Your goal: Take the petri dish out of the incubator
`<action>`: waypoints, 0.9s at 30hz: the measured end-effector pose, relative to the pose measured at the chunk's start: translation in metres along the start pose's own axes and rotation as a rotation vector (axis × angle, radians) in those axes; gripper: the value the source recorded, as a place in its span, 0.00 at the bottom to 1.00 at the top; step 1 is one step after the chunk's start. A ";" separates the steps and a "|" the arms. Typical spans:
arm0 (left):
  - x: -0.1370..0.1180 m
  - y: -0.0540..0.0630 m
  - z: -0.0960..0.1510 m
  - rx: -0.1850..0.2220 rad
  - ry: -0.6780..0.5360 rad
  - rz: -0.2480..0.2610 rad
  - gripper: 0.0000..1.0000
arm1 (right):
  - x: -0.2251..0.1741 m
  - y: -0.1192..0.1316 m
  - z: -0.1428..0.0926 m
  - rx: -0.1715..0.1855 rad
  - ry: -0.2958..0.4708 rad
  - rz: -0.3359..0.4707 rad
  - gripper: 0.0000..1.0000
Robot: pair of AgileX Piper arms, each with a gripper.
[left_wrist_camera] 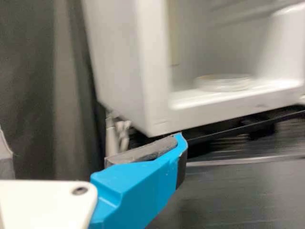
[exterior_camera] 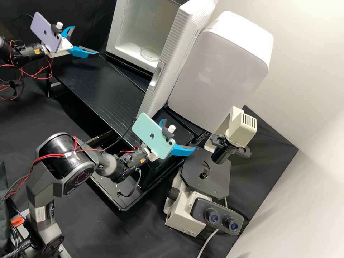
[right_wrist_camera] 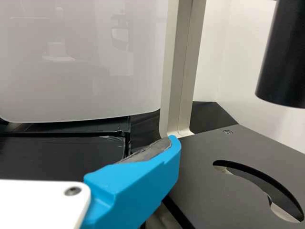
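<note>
Broadly, you are looking at a black ribbed desk (exterior_camera: 100, 86) set on black cloth, with a plain white wall on the right. The white incubator (exterior_camera: 120, 25) stands at the desk's far end with its ribbed door (exterior_camera: 175, 61) swung open. A microscope (exterior_camera: 204, 172) sits at the near right.

The petri dish (exterior_camera: 149, 52) lies flat on the floor of the incubator's chamber. It is round, so it has no long axis, and its flat face points up. From the high view the door's edge cuts off its right rim. In the left wrist view the dish (left_wrist_camera: 224, 82) is a pale smear, and you cannot tell lid from base.

Your left pincer (exterior_camera: 89, 53) hangs over the desk in front of the opening, well apart from the dish. Your right pincer (exterior_camera: 189, 148) sits by the microscope's stage (right_wrist_camera: 228, 162), below the door. You cannot tell whether either pincer is apart or together.
</note>
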 end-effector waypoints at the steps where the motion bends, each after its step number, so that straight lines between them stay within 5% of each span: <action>1: 0.000 0.001 0.005 -0.001 -0.025 -0.001 1.00 | 0.000 0.000 0.000 0.000 0.000 0.000 1.00; 15: 0.005 0.011 0.070 0.036 -0.390 -0.027 1.00 | 0.000 0.000 0.000 0.000 0.000 0.000 1.00; 27: 0.031 0.016 0.083 0.005 -0.423 -0.048 1.00 | 0.000 0.000 0.000 0.000 0.000 0.000 1.00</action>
